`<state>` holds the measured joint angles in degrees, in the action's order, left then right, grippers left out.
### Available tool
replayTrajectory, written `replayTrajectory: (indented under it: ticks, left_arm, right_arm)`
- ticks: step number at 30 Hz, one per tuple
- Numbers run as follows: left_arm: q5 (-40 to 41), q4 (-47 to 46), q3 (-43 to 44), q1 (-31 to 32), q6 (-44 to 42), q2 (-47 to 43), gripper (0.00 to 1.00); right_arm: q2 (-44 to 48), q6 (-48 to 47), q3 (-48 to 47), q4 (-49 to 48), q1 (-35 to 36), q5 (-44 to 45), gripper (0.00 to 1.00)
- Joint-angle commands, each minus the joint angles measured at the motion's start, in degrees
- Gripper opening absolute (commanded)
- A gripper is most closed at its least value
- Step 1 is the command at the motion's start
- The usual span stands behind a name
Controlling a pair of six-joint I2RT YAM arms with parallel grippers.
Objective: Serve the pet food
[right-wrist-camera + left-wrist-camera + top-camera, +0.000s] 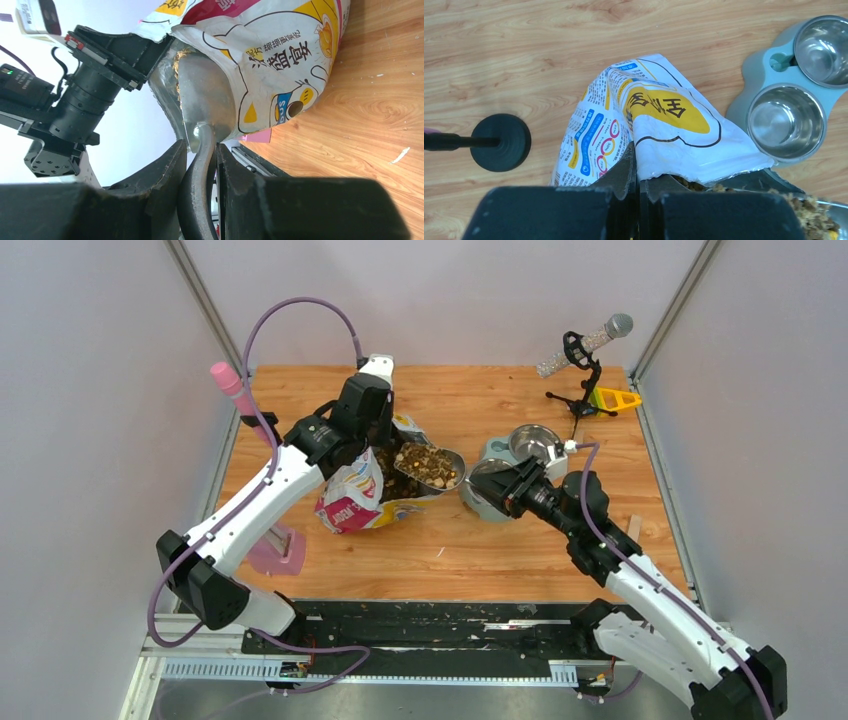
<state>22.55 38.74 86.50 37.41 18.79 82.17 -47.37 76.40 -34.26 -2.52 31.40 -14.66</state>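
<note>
The pet food [432, 464] is heaped in a grey scoop [438, 472] at the mouth of the cartoon-cat bag [350, 498], with more kibble inside the bag. My right gripper [480, 486] is shut on the scoop's handle [199, 172]; the scoop's underside [206, 97] shows against the bag [280, 60]. My left gripper [638, 152] is shut on the bag's torn top edge [674, 130] and holds it open. Kibble [811, 212] shows at the lower right of the left wrist view. Right of the bag stands a teal feeder [492, 452] with two empty steel bowls [785, 122] [824, 47].
A microphone on a black stand [585, 348] and a yellow holder [613, 398] are at the back right. A pink stand [276, 550] with a pink rod [228, 380] is at the left edge. A black round base [500, 142] sits left of the bag. Crumbs dot the wooden table [480, 540].
</note>
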Motion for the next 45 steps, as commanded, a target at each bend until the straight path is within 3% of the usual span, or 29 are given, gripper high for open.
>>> replayTrajectory:
  ticks: [1,12,27,36,45]
  left_arm:
    - [2.4,-6.6,1.5,-0.5,2.4,-6.0,0.0]
    - [1.4,-7.5,1.8,-0.4,3.9,-5.1,0.0]
    - [4.4,-7.2,2.3,-0.5,3.9,-4.3,0.0]
    - [5.4,-8.0,1.0,-0.5,2.4,-5.2,0.0]
    - [5.8,-9.7,-2.0,-0.5,1.9,-7.3,0.0]
  right_arm:
    - [4.0,0.7,-3.0,-1.1,-0.4,4.2,0.0]
    - [11.2,-0.9,-3.4,2.2,-0.4,7.2,0.0]
    - [18.6,-5.2,-6.9,13.4,-0.4,19.8,0.0]
    - [16.5,-6.5,-7.4,18.7,-0.4,28.7,0.0]
    - [13.9,-5.5,-2.0,20.1,-0.9,36.8,0.0]
